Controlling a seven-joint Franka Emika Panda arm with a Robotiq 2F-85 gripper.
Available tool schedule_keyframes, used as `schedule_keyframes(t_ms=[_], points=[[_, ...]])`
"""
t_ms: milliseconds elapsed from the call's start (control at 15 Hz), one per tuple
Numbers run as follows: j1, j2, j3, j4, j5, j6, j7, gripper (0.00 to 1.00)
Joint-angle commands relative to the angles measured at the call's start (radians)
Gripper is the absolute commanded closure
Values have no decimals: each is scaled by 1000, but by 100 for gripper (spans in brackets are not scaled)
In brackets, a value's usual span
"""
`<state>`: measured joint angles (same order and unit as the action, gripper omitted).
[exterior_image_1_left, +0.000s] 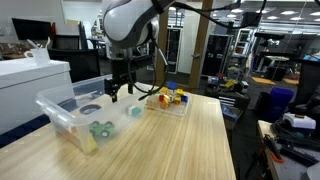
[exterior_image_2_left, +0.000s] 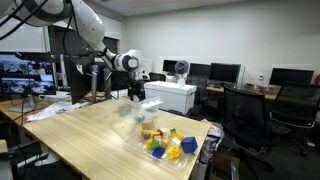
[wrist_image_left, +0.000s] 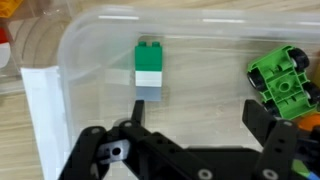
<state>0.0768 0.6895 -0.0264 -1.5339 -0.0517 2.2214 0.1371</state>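
Fingers (wrist_image_left: 258, 130) wide open, empty, hovering above green-white block (wrist_image_left: 148, 68) in clear bin (wrist_image_left: 80, 35) beside green toy car (wrist_image_left: 283, 85); block untouched, no pickup yet.

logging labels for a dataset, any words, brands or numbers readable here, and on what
None readable in any view.
Green, white and grey stacked toy brick in the clear plastic bin: no print.
Lit computer monitor in an exterior view: too blurred to read.
Open black gripper: no marking shows.

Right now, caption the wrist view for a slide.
Open fingers hover over a clear plastic bin holding a green, white and grey block stack and a green toy car.
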Motion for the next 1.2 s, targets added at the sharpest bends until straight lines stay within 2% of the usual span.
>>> schedule_keyframes(t_ms=[0,333,800,1133], points=[[10,21,13,23,-22,8,-48,0],[32,58,-16,57,-42,-27,11,0],[31,142,-23,152,-23,-250,65,0],[33,185,-16,227,-24,-198,64,0]])
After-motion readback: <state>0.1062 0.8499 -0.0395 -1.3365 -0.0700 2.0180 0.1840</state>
